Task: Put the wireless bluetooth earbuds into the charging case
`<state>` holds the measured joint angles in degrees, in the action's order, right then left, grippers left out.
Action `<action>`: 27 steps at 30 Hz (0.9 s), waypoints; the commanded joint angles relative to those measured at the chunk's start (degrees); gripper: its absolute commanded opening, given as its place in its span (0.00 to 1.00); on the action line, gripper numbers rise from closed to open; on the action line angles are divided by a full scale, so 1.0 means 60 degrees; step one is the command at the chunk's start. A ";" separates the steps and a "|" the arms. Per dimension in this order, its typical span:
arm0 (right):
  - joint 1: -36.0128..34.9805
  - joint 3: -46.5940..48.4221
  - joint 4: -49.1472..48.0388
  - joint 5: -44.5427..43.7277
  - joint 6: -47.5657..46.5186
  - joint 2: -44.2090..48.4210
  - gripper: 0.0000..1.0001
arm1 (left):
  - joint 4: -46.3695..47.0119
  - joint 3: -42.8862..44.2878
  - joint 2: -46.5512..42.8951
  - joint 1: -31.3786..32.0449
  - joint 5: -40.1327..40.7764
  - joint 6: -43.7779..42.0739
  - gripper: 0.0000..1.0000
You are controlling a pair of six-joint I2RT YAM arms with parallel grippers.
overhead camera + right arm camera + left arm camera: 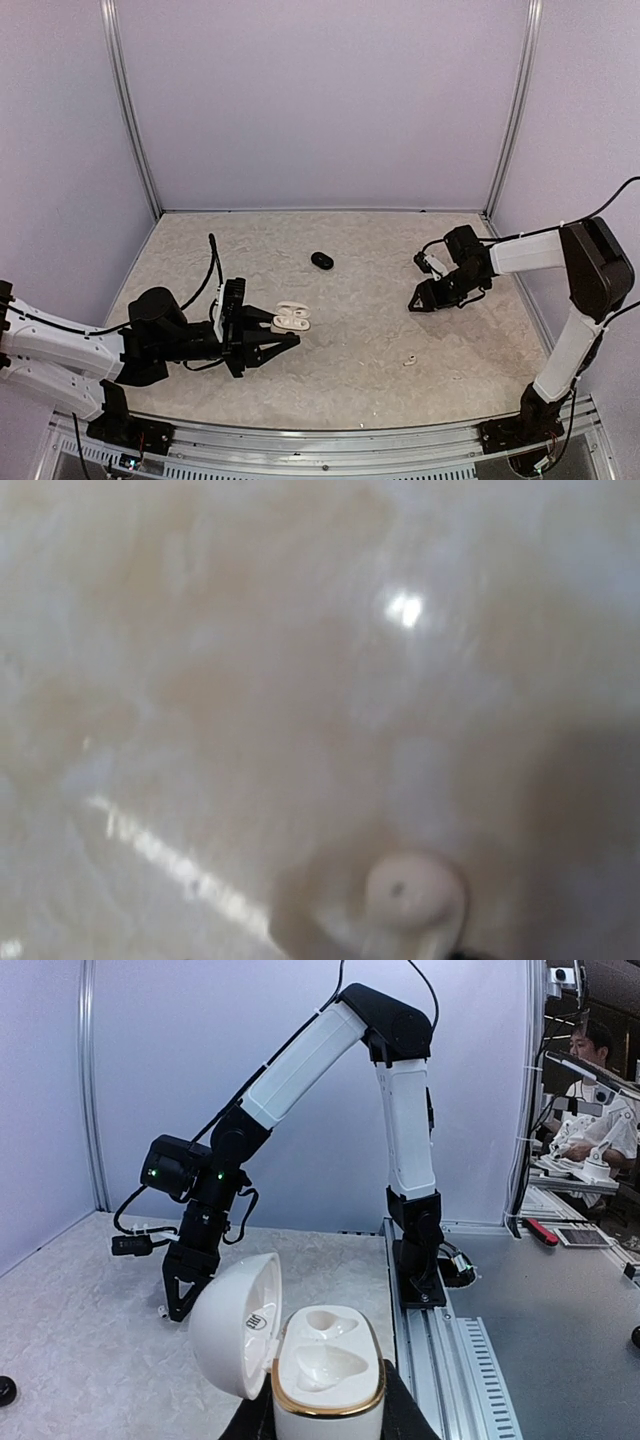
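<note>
My left gripper (278, 332) is shut on the base of a white charging case (328, 1375) with a gold rim. The case's lid (235, 1325) stands open toward the back, and both moulded sockets are bare. The black fingers (405, 1415) clamp the case from both sides. My right gripper (415, 300) points down at the table on the right. A white earbud (415, 895) lies blurred, right below its camera. How wide its jaws stand does not show. Another white earbud (409, 361) lies on the table nearer the front.
A black oval case (321, 260) sits shut at mid-table toward the back. The table is walled at the back and at both sides. The aluminium rail (450, 1360) and the right arm's base stand past the table's edge.
</note>
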<state>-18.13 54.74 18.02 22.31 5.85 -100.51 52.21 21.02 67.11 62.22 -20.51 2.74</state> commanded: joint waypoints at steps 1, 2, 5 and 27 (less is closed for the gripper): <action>-0.0180 -0.0370 0.0256 0.0152 0.0167 0.0555 0.54 | 0.0385 -0.0024 -0.0004 -0.0070 0.0049 -0.0041 0.10; -0.0186 -0.0330 0.0347 -0.0011 0.0164 0.0635 0.54 | 0.0384 -0.0014 0.0032 -0.0071 0.0019 -0.0041 0.10; -0.0186 0.0018 0.0663 -0.0660 0.0051 0.0656 0.53 | 0.0383 0.0067 0.0114 -0.0062 -0.0038 -0.0058 0.10; -0.0642 0.2502 0.2408 -0.2123 -0.0829 -0.0968 0.41 | 0.0212 0.0181 0.0266 -0.0029 0.0070 -0.0051 0.10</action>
<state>-20.67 67.83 29.67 11.27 1.96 -104.62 52.25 21.04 68.01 62.17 -20.51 2.74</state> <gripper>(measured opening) 0.418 0.236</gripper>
